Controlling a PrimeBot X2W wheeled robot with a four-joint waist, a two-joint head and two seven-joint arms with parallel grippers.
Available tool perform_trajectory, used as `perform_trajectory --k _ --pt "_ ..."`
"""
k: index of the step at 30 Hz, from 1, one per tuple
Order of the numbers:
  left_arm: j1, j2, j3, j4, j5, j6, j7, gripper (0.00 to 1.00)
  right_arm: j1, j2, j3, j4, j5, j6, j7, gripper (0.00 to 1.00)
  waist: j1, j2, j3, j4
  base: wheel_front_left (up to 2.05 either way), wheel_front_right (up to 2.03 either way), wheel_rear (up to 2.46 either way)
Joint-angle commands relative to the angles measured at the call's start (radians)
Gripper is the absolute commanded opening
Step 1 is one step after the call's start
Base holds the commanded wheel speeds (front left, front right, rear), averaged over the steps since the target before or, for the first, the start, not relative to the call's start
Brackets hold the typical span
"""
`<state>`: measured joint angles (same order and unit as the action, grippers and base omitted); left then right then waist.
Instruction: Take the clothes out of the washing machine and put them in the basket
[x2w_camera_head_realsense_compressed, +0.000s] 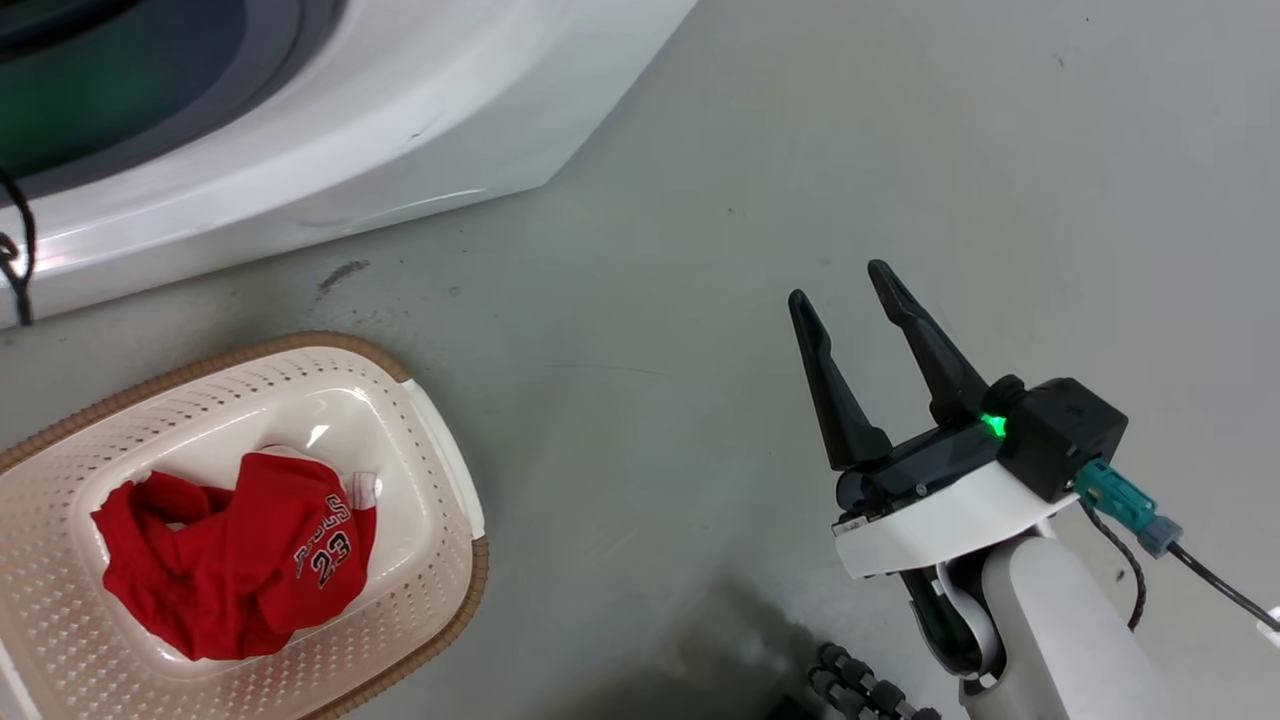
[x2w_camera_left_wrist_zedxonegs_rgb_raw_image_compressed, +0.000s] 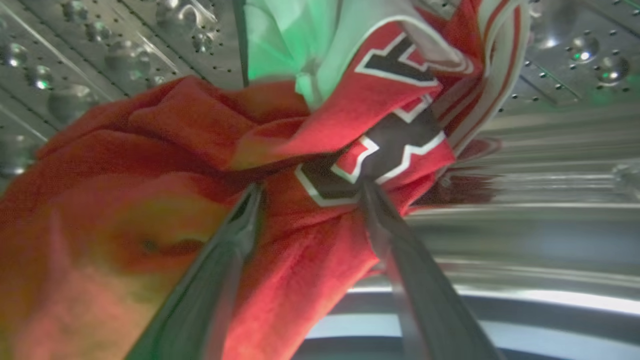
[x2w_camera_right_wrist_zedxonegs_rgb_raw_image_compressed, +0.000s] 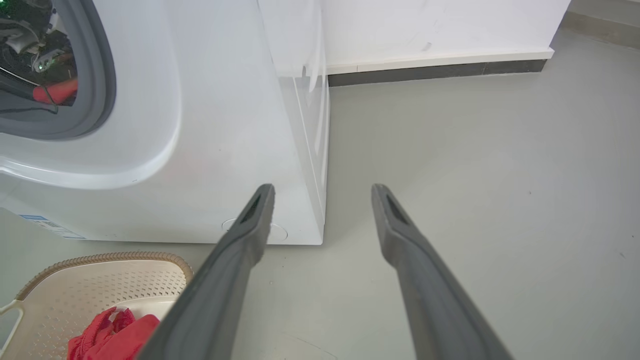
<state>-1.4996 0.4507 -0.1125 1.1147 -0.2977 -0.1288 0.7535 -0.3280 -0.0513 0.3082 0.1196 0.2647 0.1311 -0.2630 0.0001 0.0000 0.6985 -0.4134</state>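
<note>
Two dark fingers of the left gripper rise from the bottom of the left wrist view. They are spread wide, their tips pressed into a crumpled red jersey with black, white-edged lettering and striped trim. Cloth bulges between the fingers, but they have not closed on it. This jersey lies inside the perforated steel drum of the washing machine, and the view is blurred. The head view looks down at a grey floor, with the white machine crossing the upper left corner. Just in front of it, at the lower left, sits the basket, cream with a brown rim. A second jersey lies bunched in its bottom, the number 23 showing. The right gripper hovers over bare floor at the lower right, well apart from the basket, fingers open and holding nothing. The step in hand looks like picking up a jersey from the drum, with one garment already in the basket. The next move probably calls for the left fingers to close firmly on a thick fold. They would then draw the cloth out past the grey gasket without snagging and carry it down to the basket.
</note>
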Motion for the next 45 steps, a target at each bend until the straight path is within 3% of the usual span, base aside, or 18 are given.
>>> perform_trajectory --k 1,2,3,4,5,6,13,21,24,25,33,40,45 --pt "0.022 -0.004 -0.002 0.022 -0.004 0.006 0.043 1.00 -0.017 0.002 0.005 -0.002 0.005 -0.001 -0.002 1.00 -0.0001 0.0000 0.007 -0.008 0.00 0.00 0.00" --pt "0.025 -0.003 0.000 0.025 -0.008 0.014 0.064 1.00 -0.018 0.002 0.007 -0.002 0.008 -0.001 -0.002 1.00 -0.0001 0.0000 0.008 -0.010 0.00 0.00 0.00" --pt "0.030 -0.004 0.000 0.027 -0.011 0.021 0.082 0.86 -0.018 0.002 0.009 -0.001 0.009 -0.001 -0.002 1.00 -0.0001 0.0000 0.009 -0.011 0.00 0.00 0.00" --pt "0.035 -0.004 0.001 0.026 -0.014 0.027 0.095 0.40 -0.019 0.002 0.011 -0.001 0.011 -0.001 -0.002 1.00 -0.0001 0.0000 0.009 -0.012 0.00 0.00 0.00" --pt "0.040 -0.003 0.001 0.021 -0.015 0.031 0.105 0.04 -0.021 0.002 0.012 0.000 0.013 -0.001 -0.002 1.00 -0.0001 0.0000 0.008 -0.012 0.00 0.00 0.00" --pt "0.046 0.000 0.002 0.014 -0.017 0.038 0.106 0.00 -0.022 0.002 0.013 0.001 0.015 -0.001 -0.002 1.00 -0.0001 0.0000 0.008 -0.012 0.00 0.00 0.00" --pt "0.104 0.021 -0.003 -0.094 -0.003 0.068 -0.051 0.00 -0.023 0.002 0.009 0.016 0.012 -0.001 -0.002 1.00 -0.0001 0.0000 -0.024 -0.002 0.00 0.00 0.00" --pt "0.255 0.012 -0.015 -0.189 0.028 0.093 -0.448 0.00 -0.006 0.002 -0.008 0.039 -0.012 -0.001 -0.002 1.00 -0.0001 0.0000 -0.121 0.022 0.00 0.00 0.00" --pt "0.311 -0.005 -0.012 -0.184 0.025 0.098 -0.610 0.00 0.007 0.001 -0.019 0.055 -0.024 -0.001 -0.002 1.00 -0.0001 0.0000 -0.172 0.032 0.00 0.00 0.00" --pt "0.311 -0.005 -0.012 -0.184 0.025 0.098 -0.610 0.00 0.007 0.001 -0.019 0.055 -0.024 -0.001 -0.002 1.00 -0.0001 0.0000 -0.172 0.032 0.00 0.00 0.00" --pt "0.452 -0.065 -0.004 -0.104 -0.001 0.078 -0.942 0.00 0.061 0.001 -0.057 0.096 -0.052 -0.001 -0.002 1.00 -0.0001 0.0000 -0.319 0.072 0.00 0.00 0.00" --pt "0.582 -0.113 0.013 -0.103 -0.021 0.062 -1.019 0.00 0.124 0.001 -0.088 0.122 -0.083 -0.001 0.005 1.00 -0.0001 0.0000 -0.451 0.112 0.00 0.00 0.00" --pt "0.715 -0.131 0.058 -0.263 -0.011 0.055 -1.020 0.00 0.165 0.001 -0.111 0.113 -0.094 -0.001 0.023 1.00 -0.0001 0.0000 -0.528 0.137 0.00 0.00 0.00"
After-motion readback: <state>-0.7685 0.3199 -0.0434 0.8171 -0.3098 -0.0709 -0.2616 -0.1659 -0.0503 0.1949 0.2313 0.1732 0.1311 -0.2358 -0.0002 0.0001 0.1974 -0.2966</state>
